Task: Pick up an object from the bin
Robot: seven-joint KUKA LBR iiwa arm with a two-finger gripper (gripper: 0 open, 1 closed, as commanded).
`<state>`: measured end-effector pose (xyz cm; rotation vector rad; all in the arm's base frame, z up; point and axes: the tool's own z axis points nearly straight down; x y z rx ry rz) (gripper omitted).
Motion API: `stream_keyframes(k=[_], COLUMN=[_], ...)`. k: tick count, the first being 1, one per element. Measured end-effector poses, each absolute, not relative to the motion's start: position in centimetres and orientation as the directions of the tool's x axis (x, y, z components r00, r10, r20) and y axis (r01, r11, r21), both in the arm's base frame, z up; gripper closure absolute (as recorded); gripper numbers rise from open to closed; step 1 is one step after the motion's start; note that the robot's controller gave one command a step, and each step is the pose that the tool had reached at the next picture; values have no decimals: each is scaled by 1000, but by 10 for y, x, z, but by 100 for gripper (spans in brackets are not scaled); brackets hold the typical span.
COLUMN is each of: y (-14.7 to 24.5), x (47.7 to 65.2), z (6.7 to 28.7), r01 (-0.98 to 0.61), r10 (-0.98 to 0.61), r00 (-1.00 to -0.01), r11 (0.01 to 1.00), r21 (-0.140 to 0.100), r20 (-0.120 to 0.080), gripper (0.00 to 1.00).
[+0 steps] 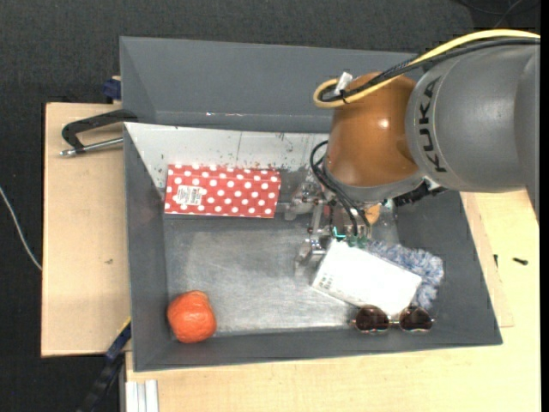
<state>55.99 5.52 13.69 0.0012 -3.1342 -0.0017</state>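
Five loose things are lying in the grey metal bin [141, 273]: a red white-dotted cardboard box [223, 191], an orange round ball [190, 317], brown-lensed sunglasses [393, 319], and a flat white box [364, 283] on blue-grey fluffy cloth [431, 266]. The gripper [317, 245] is hanging low at the white box's left corner; wide or narrow, I cannot tell. Nothing is being lifted yet; I'd judge the grasp and lift remain.

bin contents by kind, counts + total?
Red box with white dots: 1
White flat box: 1
Orange ball: 1
Sunglasses: 1
Blue-grey cloth: 1
Total: 5
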Motion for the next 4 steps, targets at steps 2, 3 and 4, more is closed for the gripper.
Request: stream_keyframes(k=[2,3,4], y=[-29,-42,-42], x=[517,577,577], z=[126,100,100], r01=[-87,-53,-53], r10=[-87,-53,-53], r00=[-996,-999,-999], r11=[996,999,999], r21=[-1,3,3], r20=[2,-4,-4], gripper=[0,100,100])
